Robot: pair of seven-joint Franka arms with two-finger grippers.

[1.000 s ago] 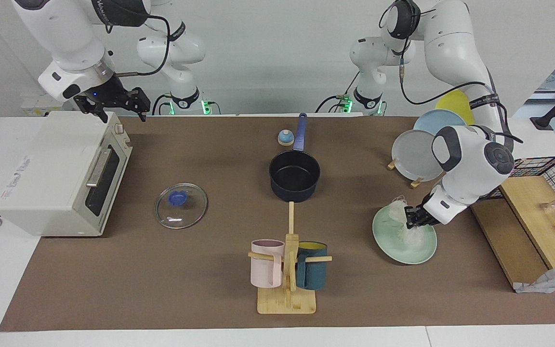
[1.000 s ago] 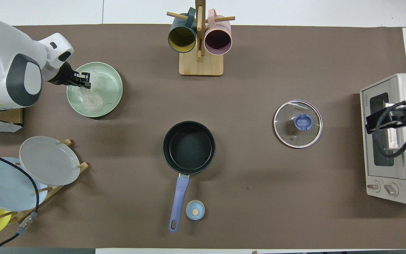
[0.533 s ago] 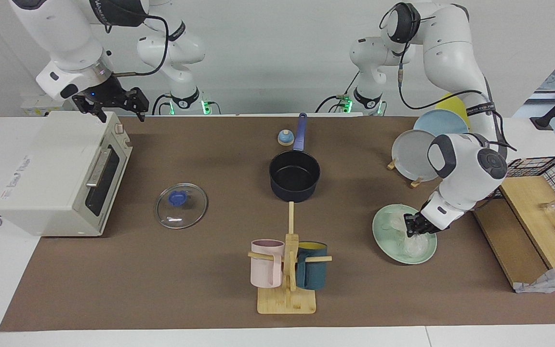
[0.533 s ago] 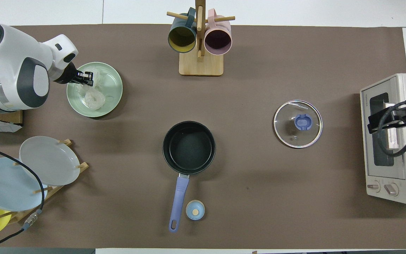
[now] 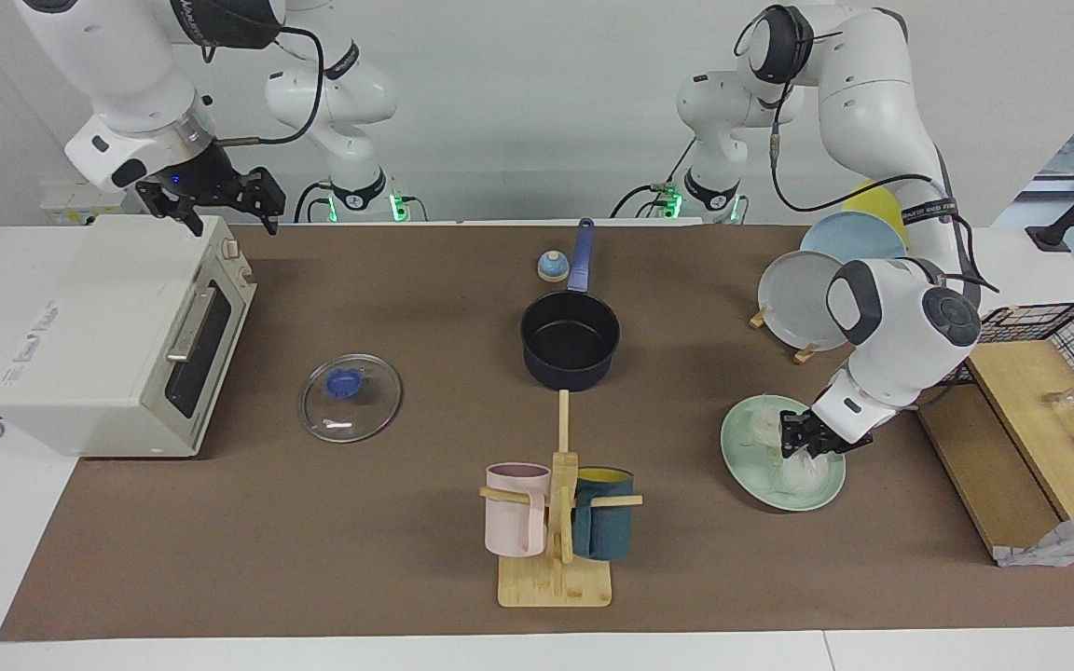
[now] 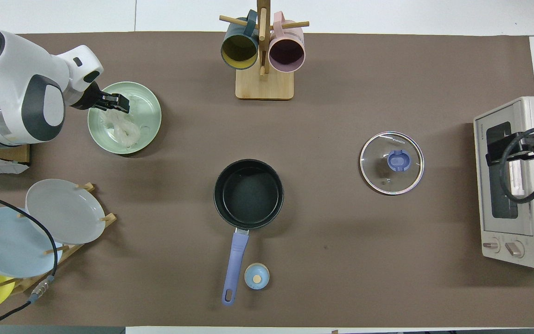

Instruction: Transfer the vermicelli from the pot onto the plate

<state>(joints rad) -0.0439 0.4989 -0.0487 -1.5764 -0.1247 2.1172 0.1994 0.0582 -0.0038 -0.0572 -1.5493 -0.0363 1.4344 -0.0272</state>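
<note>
The pale mint plate [image 5: 744, 458] [image 6: 150, 110] lies toward the left arm's end of the table. On it rests the vermicelli [image 5: 799, 474] [image 6: 120, 131], a whitish translucent clump. My left gripper [image 5: 798, 445] [image 6: 122, 103] hangs open just over the plate and the clump, with the strands lying loose below its fingertips. The dark navy pot [image 5: 570, 339] [image 6: 248, 194] stands mid-table with a bare black inside, its blue handle pointing toward the robots. My right gripper [image 5: 213, 203] waits, open and holding nothing, over the toaster oven.
A white toaster oven [image 5: 99, 326] stands at the right arm's end. A glass lid [image 5: 351, 398] lies beside it. A mug tree [image 5: 556, 522] with two mugs stands farther out than the pot. A plate rack [image 5: 803, 303], a wire basket [image 5: 1073, 335] and a small blue knob [image 5: 552, 267] are also here.
The left gripper sank slightly over the plate and its fingers parted. The vermicelli dropped and spread flatter on the plate. The right gripper drifted a little above the oven.
</note>
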